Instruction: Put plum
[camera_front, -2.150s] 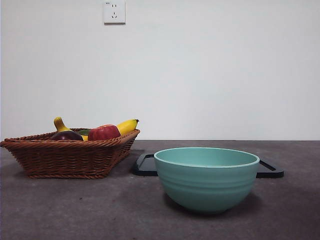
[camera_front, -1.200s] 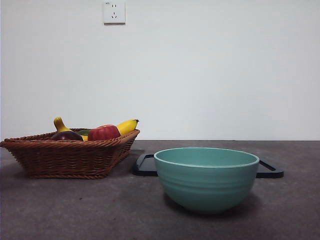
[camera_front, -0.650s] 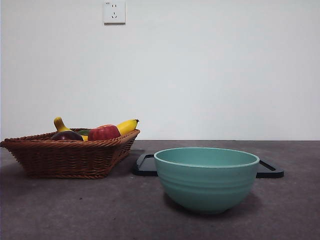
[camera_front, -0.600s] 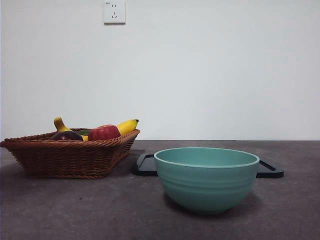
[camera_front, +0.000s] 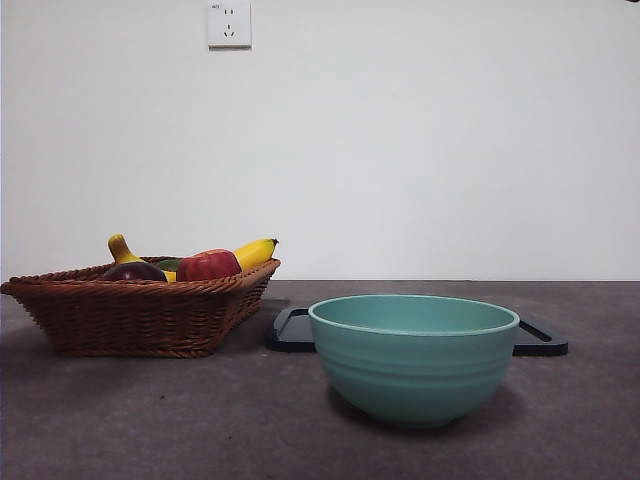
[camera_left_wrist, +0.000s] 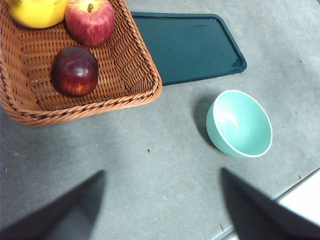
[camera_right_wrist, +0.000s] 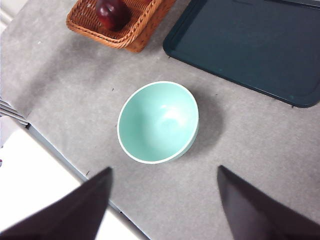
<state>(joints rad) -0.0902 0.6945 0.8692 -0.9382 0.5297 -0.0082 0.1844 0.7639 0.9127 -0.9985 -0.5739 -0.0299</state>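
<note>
A: Start at the near edge of the table. What sits closest?

B: The teal bowl (camera_front: 413, 355), empty, standing alone. Behind it, toward twelve o'clock, lies the dark tray (camera_front: 292, 331), also bare. The wicker basket (camera_front: 130, 315) is off toward ten o'clock from the bowl, just beside the tray's end.

A: And the plum?

B: The plum (camera_left_wrist: 75, 71) rests in the basket, near the red apple (camera_left_wrist: 90, 21) but apart from it, with the yellow banana (camera_left_wrist: 36, 11) further in. From the front only its dark crown (camera_front: 133, 271) shows above the rim.

A: So how far along are we?

B: By my reckoning, nothing is done yet. The fruit is untouched, and reaching, grasping, carrying and setting down all remain. Where it goes, bowl or tray, the task does not say.

A: The arms?

B: Both hang high over the table. The left gripper (camera_left_wrist: 162, 205) has its jaws spread wide and holds nothing; the right gripper (camera_right_wrist: 162, 202), clear of the bowl, is likewise wide and empty.

A: How does the plum look?

B: Dark maroon, nearly black at the edges, round, glossy, with a soft highlight on top.
</note>
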